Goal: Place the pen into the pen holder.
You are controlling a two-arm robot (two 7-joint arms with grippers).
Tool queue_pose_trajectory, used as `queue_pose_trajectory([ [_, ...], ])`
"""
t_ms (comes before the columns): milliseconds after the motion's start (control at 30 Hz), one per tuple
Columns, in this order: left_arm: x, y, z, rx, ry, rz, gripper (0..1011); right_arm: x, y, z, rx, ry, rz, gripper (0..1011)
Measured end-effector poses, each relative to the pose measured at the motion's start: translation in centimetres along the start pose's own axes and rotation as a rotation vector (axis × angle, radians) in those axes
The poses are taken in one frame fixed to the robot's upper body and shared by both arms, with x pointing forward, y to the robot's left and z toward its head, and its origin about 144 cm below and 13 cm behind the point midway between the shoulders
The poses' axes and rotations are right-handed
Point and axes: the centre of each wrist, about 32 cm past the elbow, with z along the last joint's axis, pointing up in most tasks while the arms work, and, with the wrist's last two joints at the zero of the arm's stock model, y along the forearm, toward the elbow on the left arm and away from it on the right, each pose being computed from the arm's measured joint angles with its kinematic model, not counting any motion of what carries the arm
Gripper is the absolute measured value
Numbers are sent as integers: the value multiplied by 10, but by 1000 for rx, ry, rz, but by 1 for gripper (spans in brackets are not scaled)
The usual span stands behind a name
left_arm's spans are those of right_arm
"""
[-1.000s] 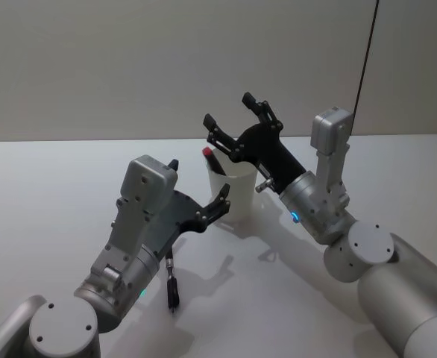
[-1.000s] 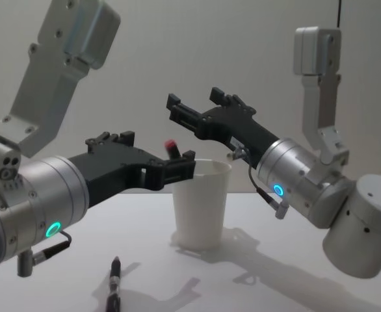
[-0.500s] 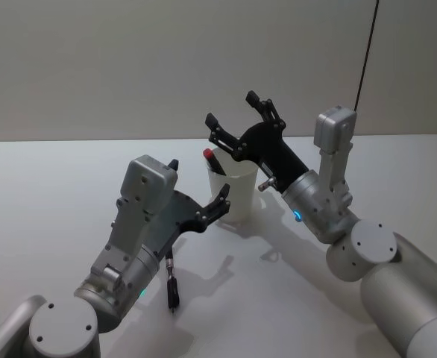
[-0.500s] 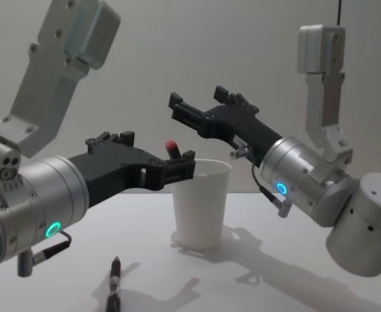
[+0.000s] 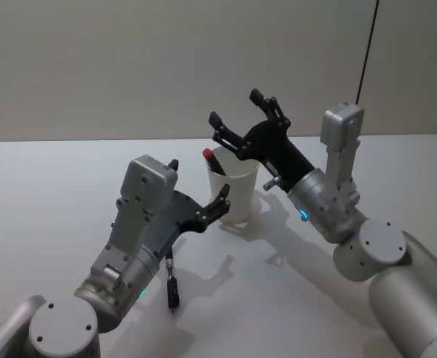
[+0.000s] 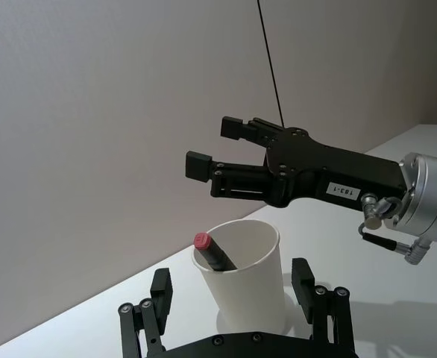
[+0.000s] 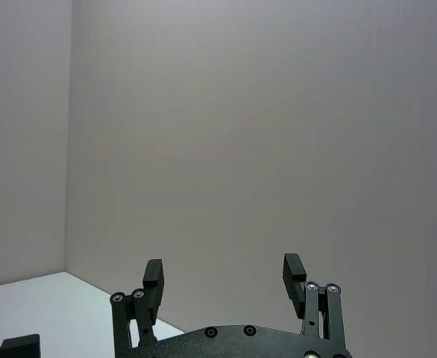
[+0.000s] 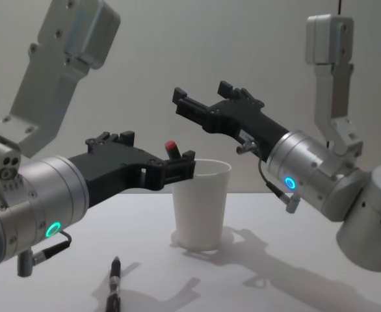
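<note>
Our right tool [image 5: 236,107], spread wide, hangs over the pen holder [image 5: 237,195]; our left tool [image 5: 199,177] crowds its near-left side. We find the worktop [image 5: 47,179] free toward its far edge.

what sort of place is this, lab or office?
Likely a lab test bench: bare white table, blank wall, and the left tool and right tool open near a paper-cup pen holder with a pen in it.

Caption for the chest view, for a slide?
Red-capped pen in pen holder; left gripper, right gripper open near its rim; dark pen on table.
</note>
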Motion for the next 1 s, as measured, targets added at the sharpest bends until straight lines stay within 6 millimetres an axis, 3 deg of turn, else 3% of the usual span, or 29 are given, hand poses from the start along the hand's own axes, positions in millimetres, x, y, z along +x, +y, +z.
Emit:
queue_pose_trajectory([
  [1000, 0, 0, 0, 0, 0, 0, 1001, 13, -34, 32, -44, -14, -37, 1002],
])
